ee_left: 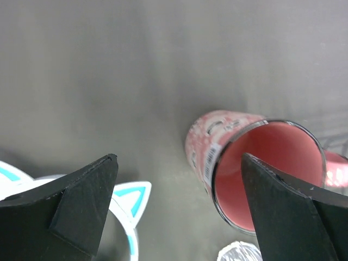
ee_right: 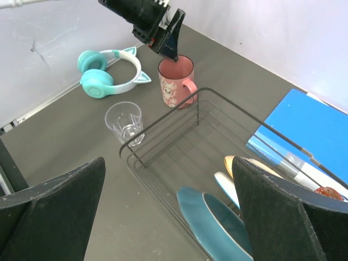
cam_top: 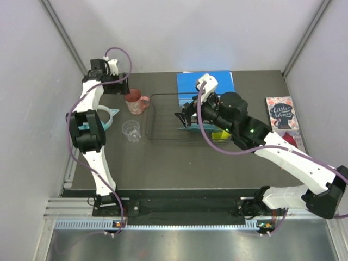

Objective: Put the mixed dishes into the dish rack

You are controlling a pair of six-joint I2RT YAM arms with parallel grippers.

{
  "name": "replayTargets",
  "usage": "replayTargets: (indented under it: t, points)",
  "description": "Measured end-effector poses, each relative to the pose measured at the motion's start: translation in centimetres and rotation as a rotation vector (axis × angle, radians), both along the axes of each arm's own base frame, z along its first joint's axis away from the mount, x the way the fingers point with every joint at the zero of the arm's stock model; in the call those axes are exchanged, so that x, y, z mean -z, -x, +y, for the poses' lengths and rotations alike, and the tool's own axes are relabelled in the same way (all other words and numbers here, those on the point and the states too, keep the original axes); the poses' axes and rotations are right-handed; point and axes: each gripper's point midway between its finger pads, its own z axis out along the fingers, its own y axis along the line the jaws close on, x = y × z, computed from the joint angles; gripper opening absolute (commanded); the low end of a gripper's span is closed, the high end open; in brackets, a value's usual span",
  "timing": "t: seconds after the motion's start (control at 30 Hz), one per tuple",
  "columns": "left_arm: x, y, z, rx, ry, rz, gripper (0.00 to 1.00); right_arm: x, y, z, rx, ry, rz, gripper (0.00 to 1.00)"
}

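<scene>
The pink mug (cam_top: 136,101) (ee_left: 255,163) (ee_right: 176,81) stands upright on the table, left of the dish rack (cam_top: 153,115) (ee_right: 163,117). My left gripper (cam_top: 117,81) (ee_left: 179,160) (ee_right: 163,32) hangs open just above and behind it, holding nothing. The clear cup (cam_top: 131,130) (ee_right: 125,122) stands nearer, outside the rack's left corner. In the rack's right end stand a teal plate (ee_right: 217,223), a white-edged plate (ee_right: 225,187) and a peach plate (ee_right: 239,163). My right gripper (cam_top: 185,117) (ee_right: 168,163) is open and empty above them. A yellow-green bowl (cam_top: 220,136) peeks from under the right arm.
Teal cat-ear headphones (cam_top: 109,117) (ee_right: 106,73) (ee_left: 128,198) lie at the left, beside the left arm. A blue book (cam_top: 205,81) (ee_right: 304,130) lies behind the rack. Another book (cam_top: 280,111) lies at the far right. Grey walls close in the table's left, back and right.
</scene>
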Motion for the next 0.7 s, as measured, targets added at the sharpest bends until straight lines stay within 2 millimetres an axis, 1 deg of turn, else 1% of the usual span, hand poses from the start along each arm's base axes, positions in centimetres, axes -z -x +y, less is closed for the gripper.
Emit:
replayTargets:
  t: [0.07,0.1,0.13,0.17,0.3,0.33,0.4,0.5,0.53,0.57,0.6,0.63,0.67,0.7]
  points:
    - [0.3,-0.5,0.0,-0.004,-0.024,-0.003,0.92,0.0,0.0,-0.1,0.006,-0.001,0.001,0.98]
    - [0.6,-0.7,-0.1,-0.001,-0.035,-0.001,0.85,0.1,0.0,-0.1,0.008,-0.002,0.003,0.98]
    - [1.2,-0.9,-0.4,0.003,-0.042,0.004,0.82,0.1,-0.1,-0.2,0.012,-0.002,0.006,0.98]
    - [1.6,-0.9,-0.6,0.008,-0.044,0.010,0.81,0.1,-0.1,-0.2,0.014,-0.003,0.008,0.98]
    - [4.9,-0.9,-1.8,0.036,-0.046,0.069,0.81,0.7,-0.2,-0.2,0.028,-0.002,0.039,0.98]
    - [5.2,-0.9,-2.1,0.042,-0.042,0.076,0.81,1.1,-0.3,-0.1,0.031,0.005,0.051,0.99]
    - [5.1,-1.1,-2.4,0.049,-0.047,0.066,0.78,2.2,-0.5,0.0,0.038,0.023,0.078,0.99]
    - [5.2,-1.1,-2.6,0.058,-0.044,0.067,0.50,3.6,-0.8,0.0,0.047,0.052,0.116,0.97]
    - [5.2,-1.1,-2.6,0.061,-0.042,0.067,0.38,3.8,-0.9,0.0,0.049,0.054,0.125,0.96]
    - [5.3,-1.0,-2.8,0.069,-0.038,0.067,0.19,4.0,-0.9,0.0,0.050,0.055,0.131,0.94]
    - [5.4,-0.9,-3.0,0.073,-0.029,0.070,0.09,4.0,-1.0,0.0,0.054,0.053,0.137,0.93]
    - [5.4,-0.8,-3.3,0.083,-0.021,0.072,0.02,4.1,-1.0,-0.1,0.057,0.051,0.142,0.93]
    - [5.3,-1.0,-2.9,0.072,-0.046,0.065,0.00,4.1,-1.1,-0.1,0.060,0.047,0.147,0.93]
    - [5.2,-0.9,-3.3,0.088,-0.031,0.059,0.00,4.2,-1.1,-0.2,0.063,0.047,0.152,0.92]
